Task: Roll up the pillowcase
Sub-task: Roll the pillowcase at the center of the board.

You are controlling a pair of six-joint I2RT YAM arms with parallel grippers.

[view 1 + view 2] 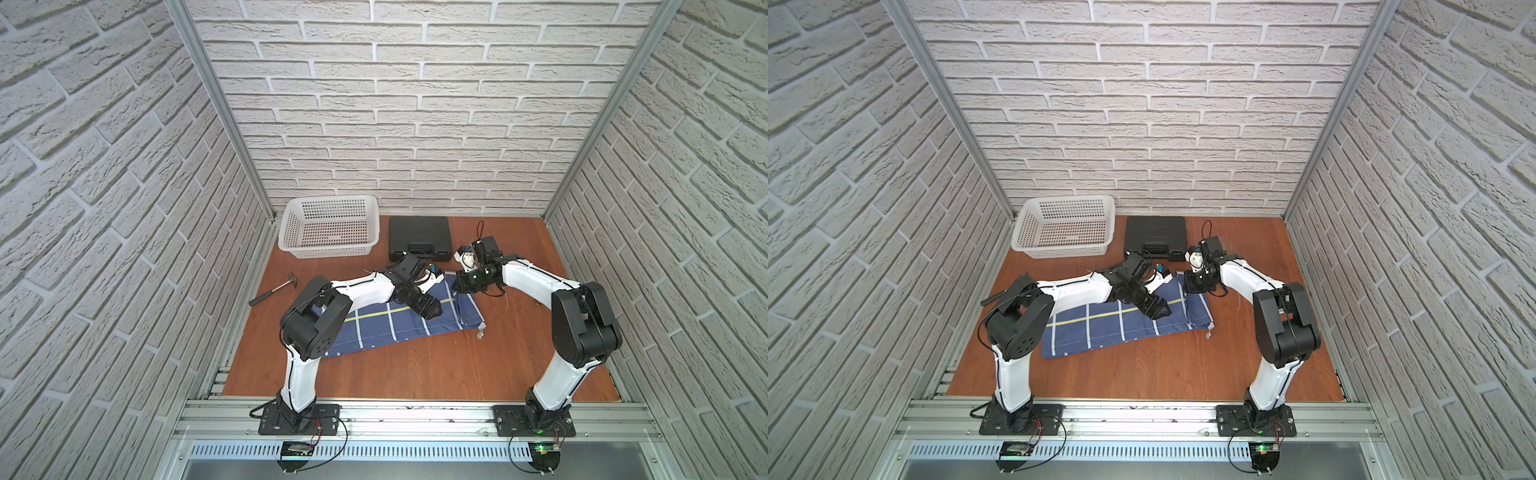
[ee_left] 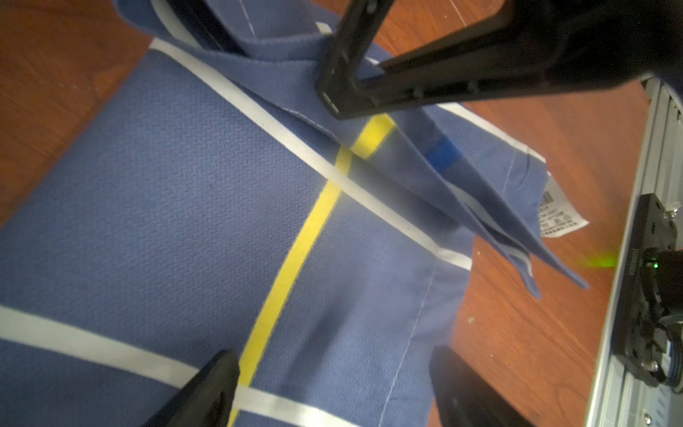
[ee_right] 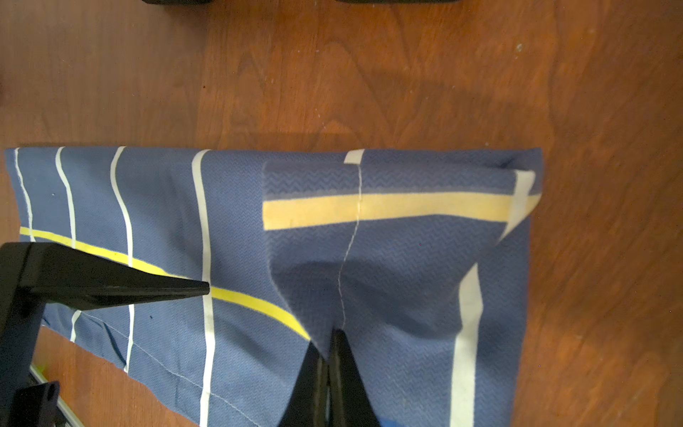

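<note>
Right gripper (image 3: 332, 345) pinches pillowcase (image 3: 166, 207) fold; left gripper (image 2: 332, 355) wide open.

Folded pillowcase (image 3: 166, 192) edge pinched in right pincer (image 3: 328, 349), wooden table (image 3: 369, 74) beneath

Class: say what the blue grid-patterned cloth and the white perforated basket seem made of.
Blue grid-patterned cloth pillowcase: woven fabric, perhaps cotton, matte; zigzag weave and stitched seams show. White perforated basket: likely moulded plastic, smooth; uniform holes.
</note>
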